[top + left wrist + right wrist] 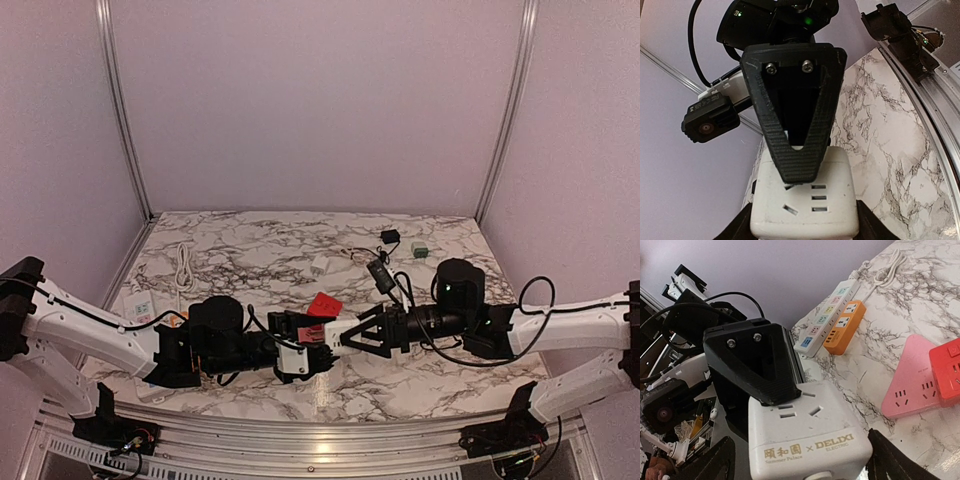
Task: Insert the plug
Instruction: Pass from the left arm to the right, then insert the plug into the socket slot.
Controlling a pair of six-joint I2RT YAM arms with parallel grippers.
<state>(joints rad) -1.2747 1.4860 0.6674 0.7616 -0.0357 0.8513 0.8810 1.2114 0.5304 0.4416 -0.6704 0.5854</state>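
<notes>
The left gripper pinched the white socket cube. The right gripper sat around it too, but I could not tell if it squeezed. The black plug lay behind on the table. Next, I think one gripper must let go and fetch it.
</notes>
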